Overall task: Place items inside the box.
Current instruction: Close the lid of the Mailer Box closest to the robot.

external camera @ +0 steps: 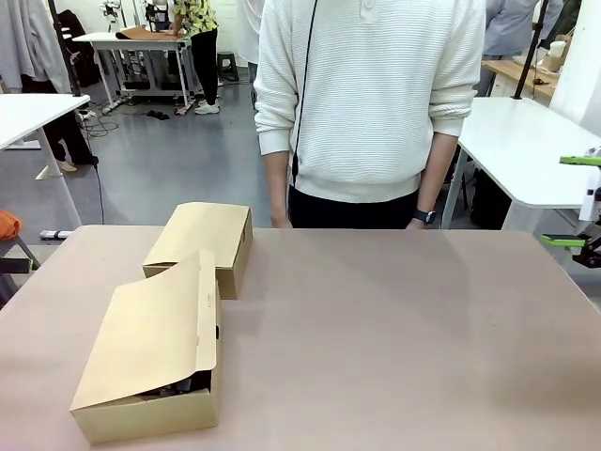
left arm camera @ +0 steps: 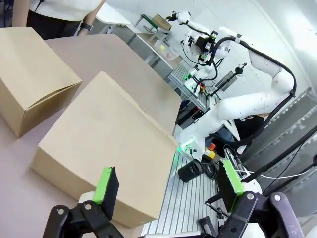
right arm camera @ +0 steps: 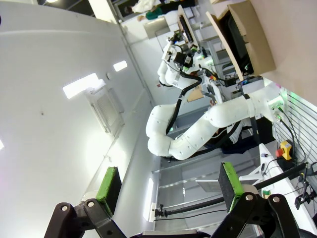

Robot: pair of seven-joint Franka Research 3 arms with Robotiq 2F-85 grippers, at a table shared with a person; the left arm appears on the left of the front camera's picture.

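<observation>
Box (external camera: 155,352) at table's (external camera: 394,329) near left corner, flap down but ajar, dark item just visible in gap. Narrower box (external camera: 202,246) just beyond. Left gripper (left arm camera: 166,191) open, empty, just beside box. Right gripper (external camera: 577,202) open, empty, off table's right edge. Risk: left fingers clip box corner, shove it, flap springs up.

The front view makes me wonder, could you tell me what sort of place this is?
Probably a robotics lab or workshop: white worktables stand on a grey floor behind the person, a white robot arm sits on a slotted metal base, and two cardboard boxes lie on the shared table.
</observation>
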